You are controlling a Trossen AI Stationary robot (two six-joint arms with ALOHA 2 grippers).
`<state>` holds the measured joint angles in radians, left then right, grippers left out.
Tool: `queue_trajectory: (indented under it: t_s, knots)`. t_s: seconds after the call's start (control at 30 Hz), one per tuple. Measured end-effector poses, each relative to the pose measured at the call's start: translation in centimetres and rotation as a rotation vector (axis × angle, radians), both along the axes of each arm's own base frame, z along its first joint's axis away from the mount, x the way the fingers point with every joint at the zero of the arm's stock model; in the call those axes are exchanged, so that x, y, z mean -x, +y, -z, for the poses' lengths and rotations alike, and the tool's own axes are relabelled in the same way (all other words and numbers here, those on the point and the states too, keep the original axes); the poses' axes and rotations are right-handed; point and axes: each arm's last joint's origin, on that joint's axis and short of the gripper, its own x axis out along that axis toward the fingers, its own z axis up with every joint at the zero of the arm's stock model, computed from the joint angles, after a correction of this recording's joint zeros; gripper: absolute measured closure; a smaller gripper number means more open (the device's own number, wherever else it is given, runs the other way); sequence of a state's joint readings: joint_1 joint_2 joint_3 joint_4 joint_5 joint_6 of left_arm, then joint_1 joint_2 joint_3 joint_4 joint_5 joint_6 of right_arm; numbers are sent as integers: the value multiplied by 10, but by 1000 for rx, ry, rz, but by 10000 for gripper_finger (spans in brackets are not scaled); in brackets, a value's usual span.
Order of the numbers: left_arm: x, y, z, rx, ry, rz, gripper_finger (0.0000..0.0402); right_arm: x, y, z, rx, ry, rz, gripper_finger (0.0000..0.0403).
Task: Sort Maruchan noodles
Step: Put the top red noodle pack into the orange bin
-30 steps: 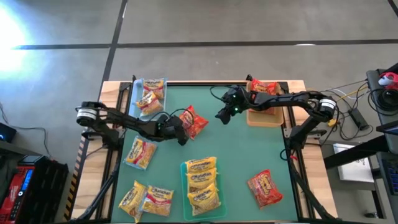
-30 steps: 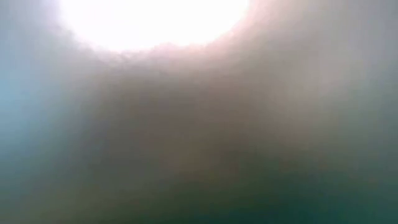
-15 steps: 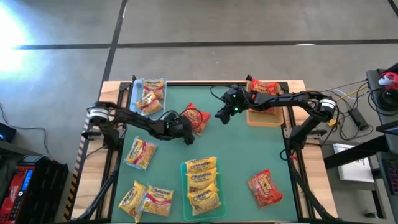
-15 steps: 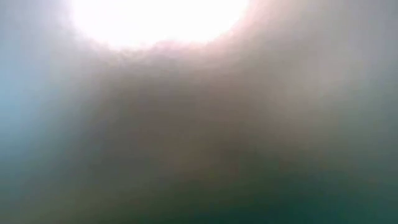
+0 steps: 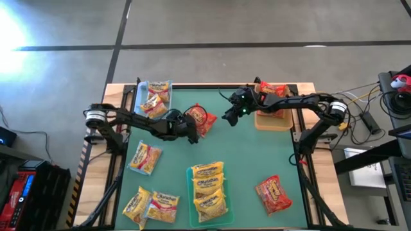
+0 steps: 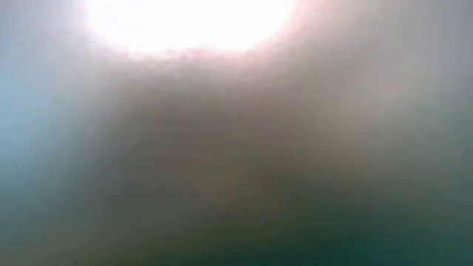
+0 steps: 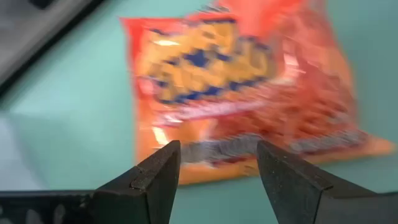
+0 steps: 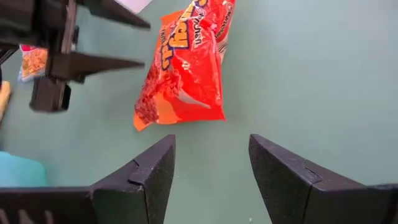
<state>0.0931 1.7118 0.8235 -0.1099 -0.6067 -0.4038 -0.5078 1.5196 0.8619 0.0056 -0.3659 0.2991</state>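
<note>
The green table mat point(image 5: 257, 160) carries three trays: a light blue tray point(image 5: 156, 96) with yellow packets, a tan tray point(image 5: 273, 112) with red ones, and a green tray point(image 5: 209, 190) stacked with yellow packets. Loose yellow packets point(image 5: 145, 157) lie near the left side. Mid-table a red noodle packet point(image 5: 202, 119) lies flat, just ahead of the left gripper point(image 7: 217, 168), whose jaws stand apart. The right gripper point(image 8: 211, 162), also parted, hangs near it, empty.

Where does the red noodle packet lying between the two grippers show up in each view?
High view: red packet lies on the green mat, upper middle, just ahead of the left gripper.
Low view: not visible; the picture is a blur.
Left wrist view: red packet fills the frame, beyond the open fingers.
Right wrist view: red packet near top centre.
Shared landmark: the green mat.
</note>
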Motion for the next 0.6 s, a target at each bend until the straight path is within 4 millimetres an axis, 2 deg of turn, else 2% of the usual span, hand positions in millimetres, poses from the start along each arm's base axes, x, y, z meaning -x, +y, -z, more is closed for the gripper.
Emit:
queue_trajectory:
  t_s: [0.17,0.33,0.6]
  knots:
    - [5,15,-6,-65,-3,-92,206,1,-2,0,7,1,1,208]
    - [8,33,1,-50,-5,-183,206,1,-2,0,8,1,0,209]
    - [5,35,8,-4,1,-141,206,1,-2,0,3,1,3,211]
